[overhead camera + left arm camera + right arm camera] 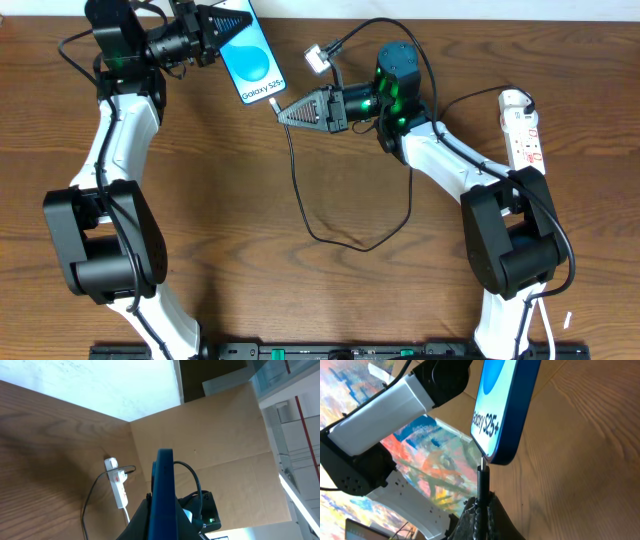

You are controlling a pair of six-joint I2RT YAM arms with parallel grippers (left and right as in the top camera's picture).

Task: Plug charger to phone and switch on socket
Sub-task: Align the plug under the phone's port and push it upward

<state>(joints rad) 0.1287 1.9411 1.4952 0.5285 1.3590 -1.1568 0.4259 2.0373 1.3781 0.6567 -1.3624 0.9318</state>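
Now, on your wooden surface (250,200) the white socket (525,135) lies at 3 o'clock, well apart from the rest. Your left fingers (215,30) pinch the phone (252,62) at 12 o'clock, screen up. Your right fingers (300,112) pinch the charger (300,190), its tip at the phone's bottom edge, 9 o'clock from them; whether it is seated, you cannot tell.

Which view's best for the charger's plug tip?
Right wrist: the plug tip is close up, right at the bottom edge of the phone. Overhead shows it tiny, at the right tool. Left wrist shows only the phone's edge, no tip.
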